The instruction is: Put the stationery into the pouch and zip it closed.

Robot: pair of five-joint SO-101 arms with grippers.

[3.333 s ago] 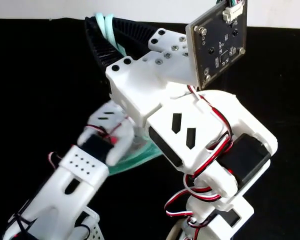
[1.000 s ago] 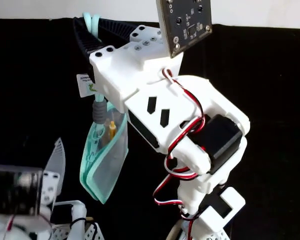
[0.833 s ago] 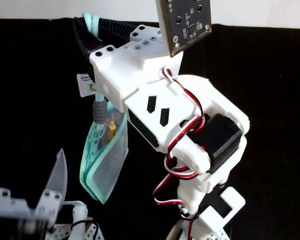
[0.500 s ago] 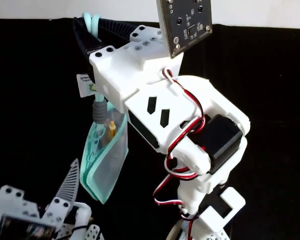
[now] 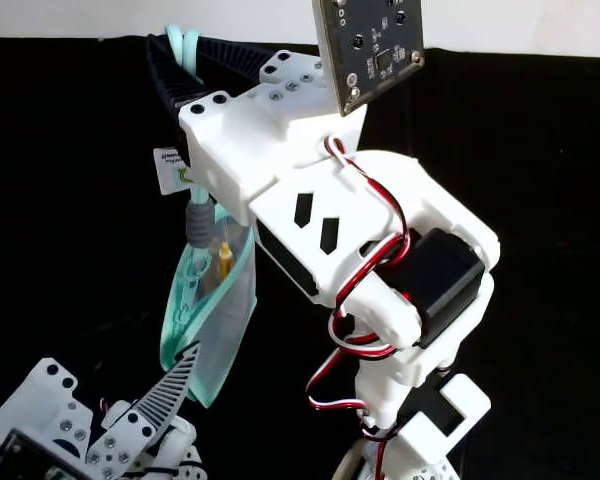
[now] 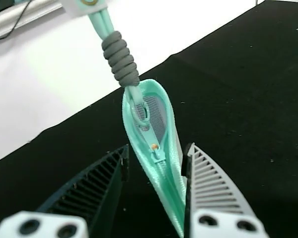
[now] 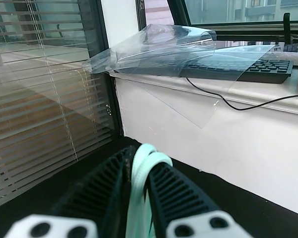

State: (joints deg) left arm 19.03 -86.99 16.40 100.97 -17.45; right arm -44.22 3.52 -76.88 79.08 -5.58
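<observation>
Below the hanging pouch [image 5: 212, 310], left gripper [image 6: 156, 150] had risen, fingers open astride the zip pull [image 6: 157, 152]; right gripper [image 7: 141, 159] pinched its strap [image 7: 138, 198]. Zipping seemed next.

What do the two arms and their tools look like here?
The left arm and right arm are white plastic; the right shows a black motor, red, black and white cables and a bare circuit board. The right tool has black ribbed fingers; the left tool has one dark, one white.
</observation>
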